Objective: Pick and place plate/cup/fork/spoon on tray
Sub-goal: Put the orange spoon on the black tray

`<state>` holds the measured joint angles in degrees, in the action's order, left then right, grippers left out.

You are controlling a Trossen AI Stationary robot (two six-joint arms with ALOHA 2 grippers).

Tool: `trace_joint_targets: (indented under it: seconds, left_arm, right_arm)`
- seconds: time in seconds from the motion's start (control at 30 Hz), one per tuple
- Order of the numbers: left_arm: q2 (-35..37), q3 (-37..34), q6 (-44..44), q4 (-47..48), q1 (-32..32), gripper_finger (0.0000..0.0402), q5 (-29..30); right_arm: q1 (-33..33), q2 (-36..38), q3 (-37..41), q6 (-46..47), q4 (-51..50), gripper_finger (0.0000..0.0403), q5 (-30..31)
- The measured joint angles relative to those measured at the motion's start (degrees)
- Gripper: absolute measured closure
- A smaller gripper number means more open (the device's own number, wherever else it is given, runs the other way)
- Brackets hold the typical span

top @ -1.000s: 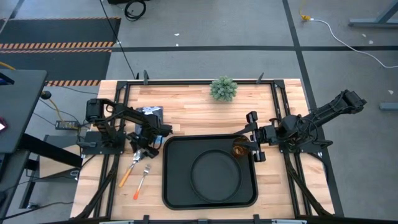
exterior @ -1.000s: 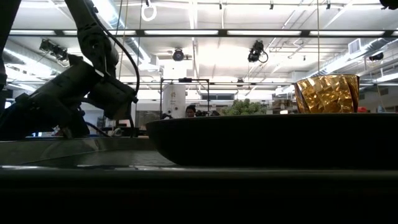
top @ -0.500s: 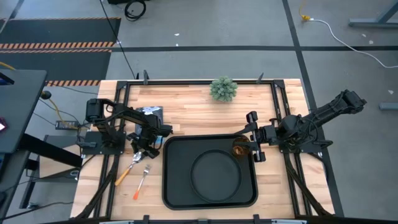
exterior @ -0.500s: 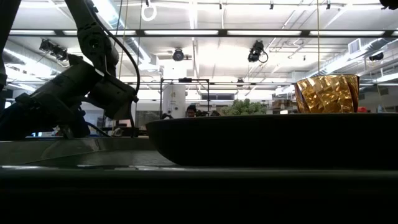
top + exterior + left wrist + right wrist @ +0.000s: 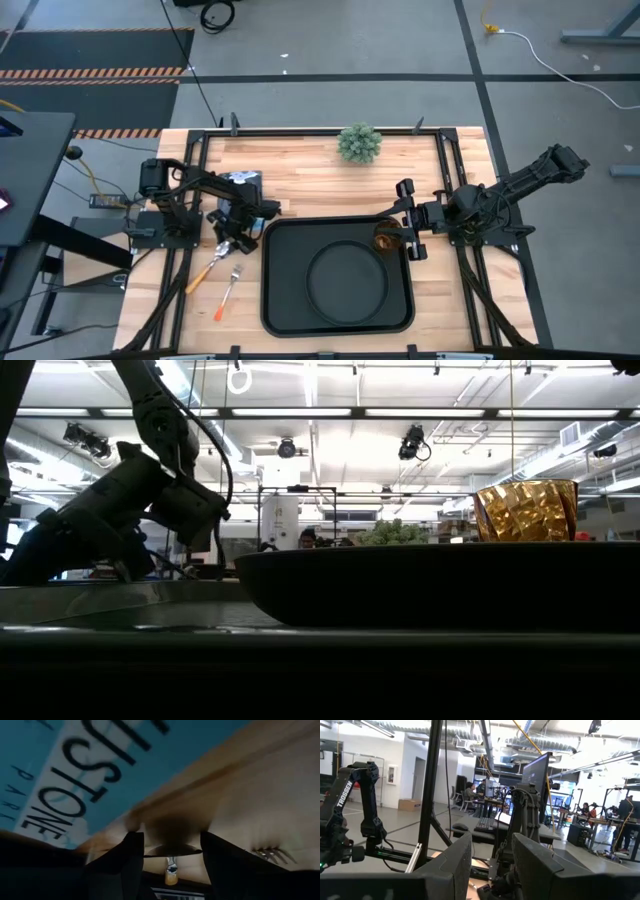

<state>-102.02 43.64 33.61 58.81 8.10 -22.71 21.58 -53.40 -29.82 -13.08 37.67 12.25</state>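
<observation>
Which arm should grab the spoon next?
The left arm, probably. Its fingers straddle the spoon beside the fork; the right arm's fingers wait by the cup, across the tray.

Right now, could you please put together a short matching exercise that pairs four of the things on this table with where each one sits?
Things:
1. plate
2. cup
3. fork
4. plant

Places:
A. on the bare wood left of the tray
B. at the table's far edge, beyond the tray
C. in the tray's far right corner, by the right claw
D. flat in the middle of the tray

Pairs: 1-D, 2-C, 3-A, 4-B
</observation>
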Motion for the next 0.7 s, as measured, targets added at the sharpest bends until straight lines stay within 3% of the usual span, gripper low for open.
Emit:
trace_joint_targets:
  seconds: [0.7]
  left_arm:
    - [0.13, 13.80, -3.20, 9.12, 0.09, 0.0222, 7.96]
  right_arm:
    - [0.03, -0.01, -0.01, 0.02, 0.42, 0.0254, 0.00]
